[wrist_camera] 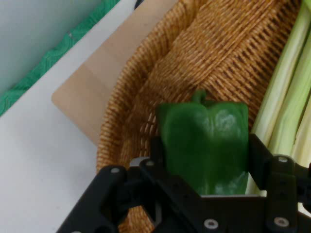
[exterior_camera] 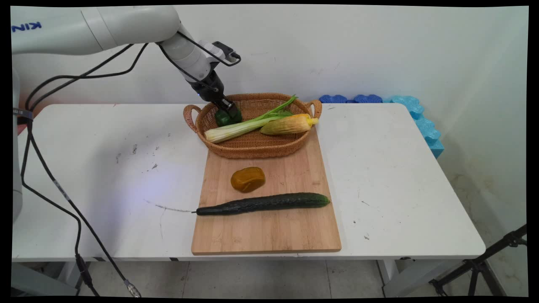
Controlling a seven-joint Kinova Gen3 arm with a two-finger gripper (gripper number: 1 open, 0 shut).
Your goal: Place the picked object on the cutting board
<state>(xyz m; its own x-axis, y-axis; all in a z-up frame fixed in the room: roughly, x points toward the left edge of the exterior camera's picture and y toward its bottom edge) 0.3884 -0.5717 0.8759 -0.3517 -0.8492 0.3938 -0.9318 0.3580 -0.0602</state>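
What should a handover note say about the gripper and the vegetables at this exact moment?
Gripper: shut on the green pepper, a finger on each side, at the left end inside the wicker basket.
In the basket beside the pepper: a celery stalk and an ear of corn.
The basket stands on the far end of the wooden cutting board.
On the board in front of the basket: an orange-brown lump, then a cucumber lying crosswise, its stem end just past the board's left edge.
Whether the pepper rests on the basket floor or is lifted cannot be told.
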